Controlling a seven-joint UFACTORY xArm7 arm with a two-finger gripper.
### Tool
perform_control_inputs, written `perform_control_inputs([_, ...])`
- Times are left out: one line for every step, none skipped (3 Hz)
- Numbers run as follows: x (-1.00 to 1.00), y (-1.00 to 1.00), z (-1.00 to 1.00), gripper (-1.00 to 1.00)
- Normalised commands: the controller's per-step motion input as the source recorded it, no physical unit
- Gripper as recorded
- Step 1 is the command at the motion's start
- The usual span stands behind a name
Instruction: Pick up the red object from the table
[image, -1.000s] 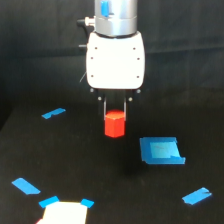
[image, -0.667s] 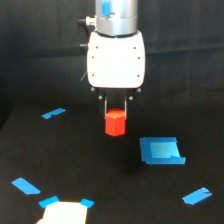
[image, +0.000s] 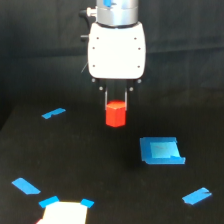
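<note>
The red object (image: 115, 114) is a small red-orange faceted block held between the thin dark fingers of my gripper (image: 115, 107), just below the white gripper body (image: 116, 50). The gripper is shut on it and the block hangs above the black table (image: 90, 165), near the middle of the exterior view. The fingers cover the block's upper sides.
A blue square patch (image: 161, 151) lies below and to the exterior view's right of the block. Blue tape strips lie at the left (image: 53, 113), lower left (image: 26, 186) and lower right (image: 197, 195). A white sheet (image: 63, 212) with blue tape corners lies at the bottom edge.
The gripper and the red block have risen slightly together; the block stays held between the fingers.
</note>
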Motion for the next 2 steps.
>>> perform_control_inputs([-0.23,0.13,0.0,-0.78])
perform_control_inputs([-0.12,-0.36,-0.01,-0.91])
